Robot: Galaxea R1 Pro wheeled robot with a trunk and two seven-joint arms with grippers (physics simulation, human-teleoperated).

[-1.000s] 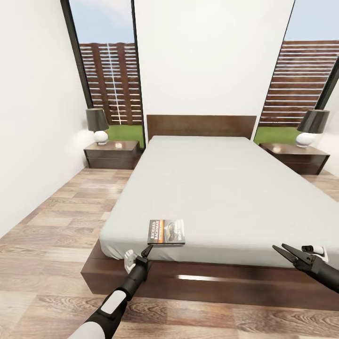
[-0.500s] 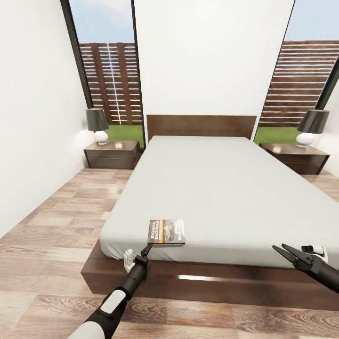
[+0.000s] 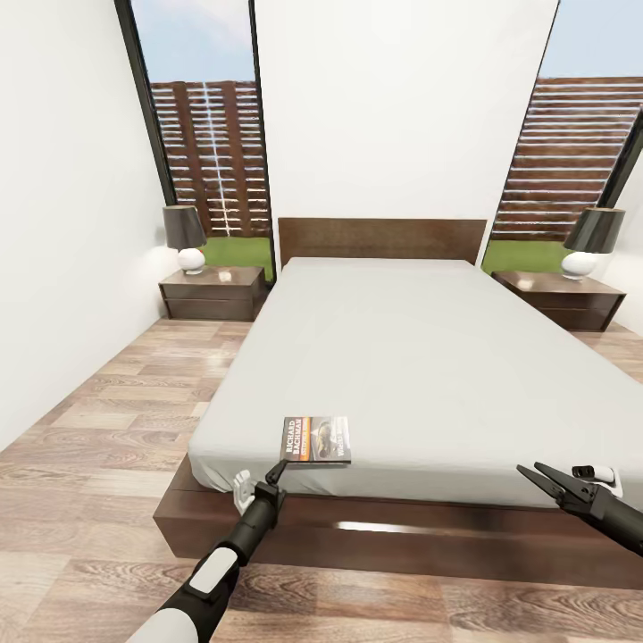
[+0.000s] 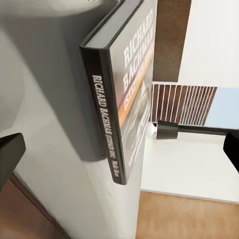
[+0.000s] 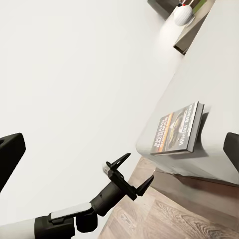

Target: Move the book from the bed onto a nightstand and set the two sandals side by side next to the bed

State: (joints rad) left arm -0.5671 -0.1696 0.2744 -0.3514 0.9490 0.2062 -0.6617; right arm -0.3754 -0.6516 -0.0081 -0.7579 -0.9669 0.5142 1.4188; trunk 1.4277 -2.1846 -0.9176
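The book [image 3: 317, 439] lies flat on the pale grey mattress of the bed [image 3: 420, 357], close to its foot edge. My left gripper [image 3: 276, 474] is open just short of the book's near left corner, at mattress-edge height. In the left wrist view the book's spine [image 4: 106, 130] stands close ahead between the spread fingertips [image 4: 10, 155], untouched. The right wrist view shows the book [image 5: 179, 130] and the open left gripper [image 5: 133, 172] just below it. My right gripper [image 3: 529, 471] hangs open off the bed's foot, to the right. The sandals are out of view.
A nightstand [image 3: 212, 293] with a dark-shaded lamp [image 3: 185, 236] stands left of the headboard, and a second nightstand [image 3: 561, 300] with a lamp [image 3: 591, 239] to its right. The dark bed frame [image 3: 375, 531] juts out below the mattress. Wood floor runs along the bed's left side.
My left arm has crept slightly left and toward the book. The book, the bed and my right arm have not moved.
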